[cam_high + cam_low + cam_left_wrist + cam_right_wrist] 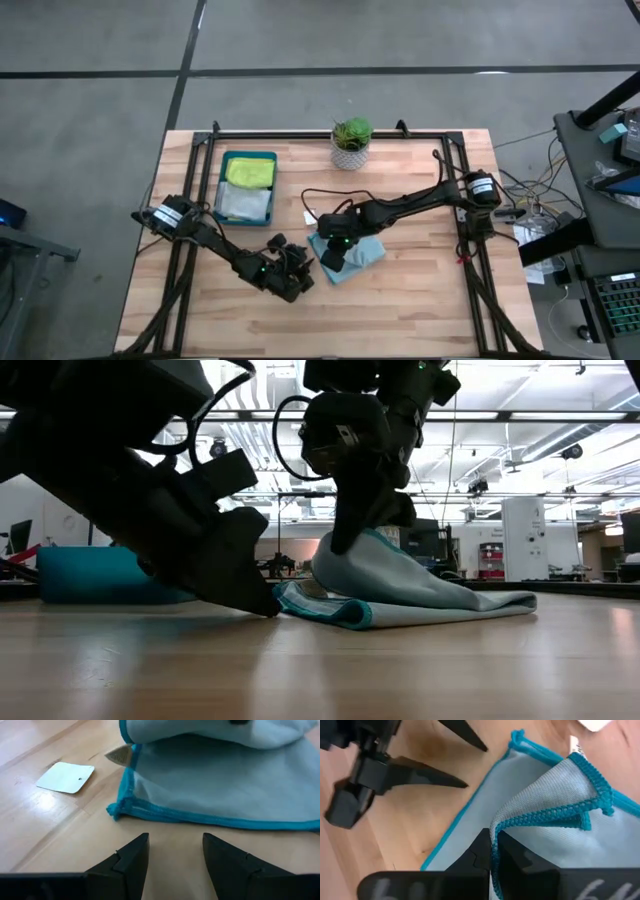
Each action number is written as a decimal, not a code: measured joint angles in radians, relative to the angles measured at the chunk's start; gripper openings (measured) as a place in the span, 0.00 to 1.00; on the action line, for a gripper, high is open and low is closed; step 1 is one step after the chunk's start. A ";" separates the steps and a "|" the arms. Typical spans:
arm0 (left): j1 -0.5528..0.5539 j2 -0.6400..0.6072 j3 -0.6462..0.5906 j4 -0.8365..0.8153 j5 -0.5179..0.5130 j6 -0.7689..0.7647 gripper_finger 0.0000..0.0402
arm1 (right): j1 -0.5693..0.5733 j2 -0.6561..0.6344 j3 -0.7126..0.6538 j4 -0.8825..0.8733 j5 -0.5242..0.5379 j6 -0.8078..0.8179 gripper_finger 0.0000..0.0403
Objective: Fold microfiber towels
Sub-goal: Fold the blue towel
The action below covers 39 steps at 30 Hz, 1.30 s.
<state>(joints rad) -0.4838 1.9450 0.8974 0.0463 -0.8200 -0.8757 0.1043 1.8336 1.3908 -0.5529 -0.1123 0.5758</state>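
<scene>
A light teal microfiber towel [358, 252] with a darker stitched hem lies at the table's middle, and one part of it is raised into a hump [385, 565]. My right gripper [493, 851] stands over it, shut on it. My left gripper [175, 845] is open, low over the wood just left of the towel's hemmed edge [165, 816]. It is short of that edge and nothing is between its fingers. The right wrist view shows its fingers too [455, 781]. The towel's small tag [119, 756] sticks out at one corner. My right gripper pinches the towel's stitched hem [496, 831] between its two shut fingers, coming slanting down from above. One layer or several, I cannot tell. The held part is lifted off the table with a free corner [598, 795] standing up beside it. The rest [470, 603] lies flat on the wood.
A dark teal tray [247, 158] at the far left holds a lime green cloth [250, 172] and a pale one [244, 203]. A potted plant [351, 140] stands at the far middle. A white card [66, 776] lies on the wood near the towel.
</scene>
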 joint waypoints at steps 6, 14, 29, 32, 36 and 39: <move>0.005 0.000 0.000 0.000 -0.001 0.000 0.43 | 0.002 -0.003 -0.007 0.035 0.065 0.000 0.05; 0.005 0.000 -0.001 0.000 -0.001 0.000 0.43 | 0.008 -0.003 -0.009 0.035 0.054 -0.014 0.23; -0.009 0.000 0.000 -0.002 0.000 -0.001 0.43 | 0.026 -0.217 -0.229 0.025 0.085 -0.259 0.37; -0.009 0.000 0.000 -0.002 0.000 0.001 0.43 | 0.021 -0.265 -0.369 0.205 0.089 -0.306 0.37; -0.009 0.000 0.001 -0.001 0.000 0.018 0.43 | 0.010 -0.298 -0.525 0.401 0.207 -0.319 0.36; -0.009 0.000 0.001 -0.001 0.000 0.018 0.43 | 0.006 -0.310 -0.605 0.504 0.329 -0.362 0.31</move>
<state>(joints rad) -0.4931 1.9450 0.8982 0.0452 -0.8196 -0.8577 0.1099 1.5237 0.7859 -0.0492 0.2164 0.2134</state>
